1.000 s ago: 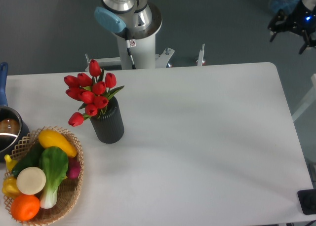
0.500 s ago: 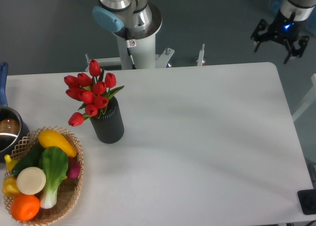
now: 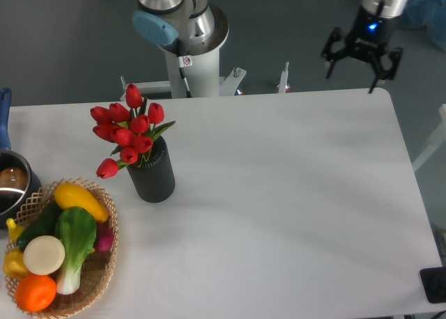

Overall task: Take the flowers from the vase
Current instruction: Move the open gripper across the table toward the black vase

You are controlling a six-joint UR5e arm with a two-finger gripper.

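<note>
Red flowers [image 3: 127, 133] in black vase [image 3: 152, 173], spread-fingered end effector [image 3: 360, 67] far right, wicker basket [image 3: 104, 263]

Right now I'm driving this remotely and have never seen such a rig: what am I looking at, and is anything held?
One fixed camera looks down on a white table. The pale column at the top is the arm's base. Its pincer hangs open and empty above the table's far right corner. Red flowers stand in a black vase at the left. A wicker basket of vegetables sits nearer the camera, a pot at the left edge.
</note>
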